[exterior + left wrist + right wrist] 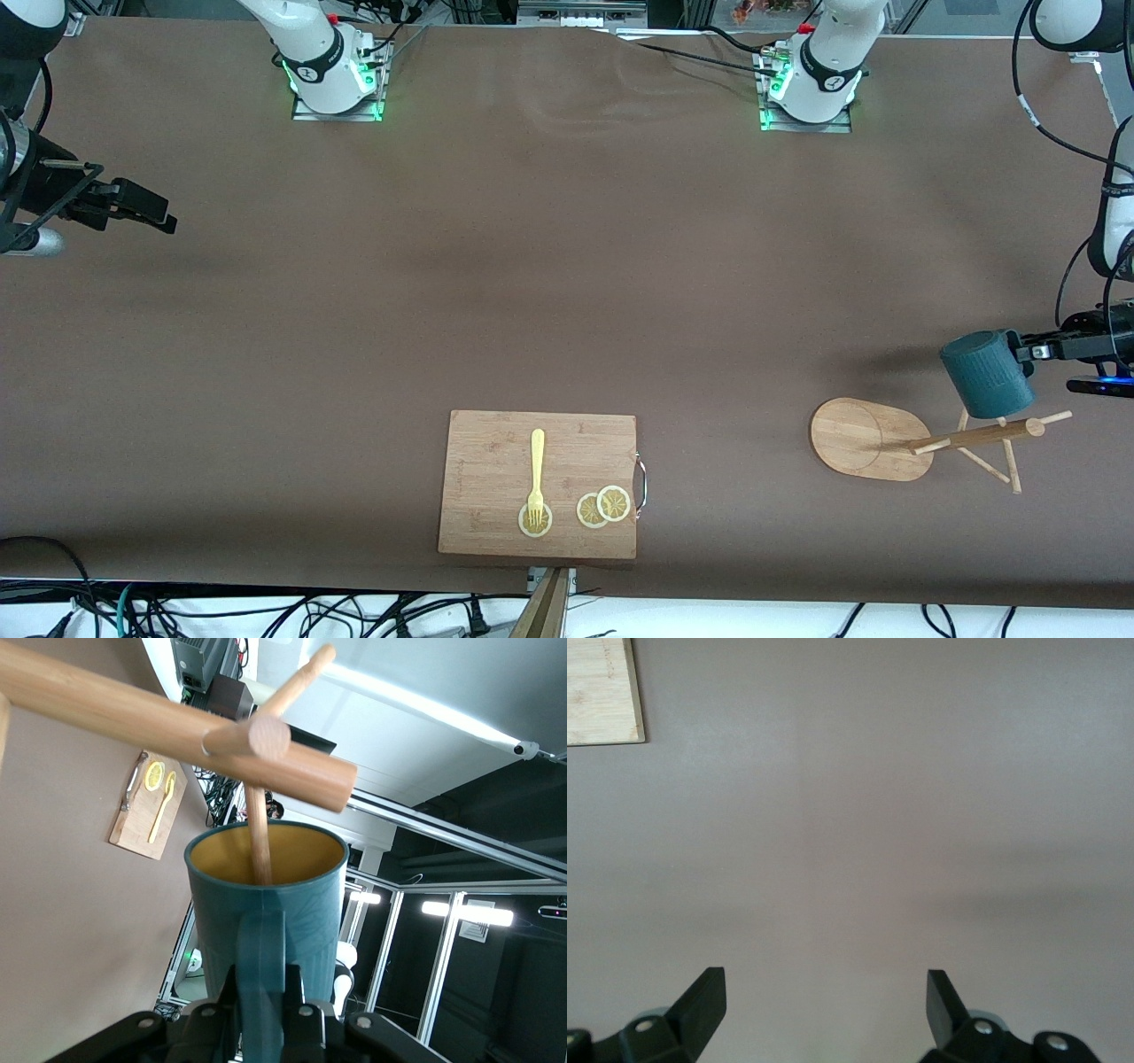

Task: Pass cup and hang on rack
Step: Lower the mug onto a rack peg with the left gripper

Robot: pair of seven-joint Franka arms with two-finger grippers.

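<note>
**A:** Left gripper (pixel 261 1014) status?

**B:** Clamped tight on the handle of the small dark teal ribbed mug with the yellowish-tan inside (pixel 986 373). The mug is off the table, tipped on its side, right at the fingertips, over the top of the light bamboo mug tree with an oval flat base, central pole and thin pegs (pixel 921 439).

**A:** Mug against the rack?

**B:** In the left wrist view a thin peg (pixel 259 835) crosses the mug's open mouth and looks to dip inside it. Can't tell if it touches the wall. The pole end sits just above the rim. From the front view the mug overlaps the upper pegs, beside the pole tip.

**A:** Rack position?

**B:** Toward the left arm's end of the table, near the front camera's edge.

**A:** Right gripper (pixel 142 211)?

**B:** Waiting. Fingers spread wide, nothing between them, over bare brown table (pixel 532 292) at the right arm's end.

**A:** Anything else?

**B:** A rectangular bamboo cutting board (pixel 496 452) in the middle near the front edge, well apart from the rack. It carries a yellow plastic fork (pixel 536 474) and three lemon slices (pixel 604 507); the fork's tines rest on one.
</note>
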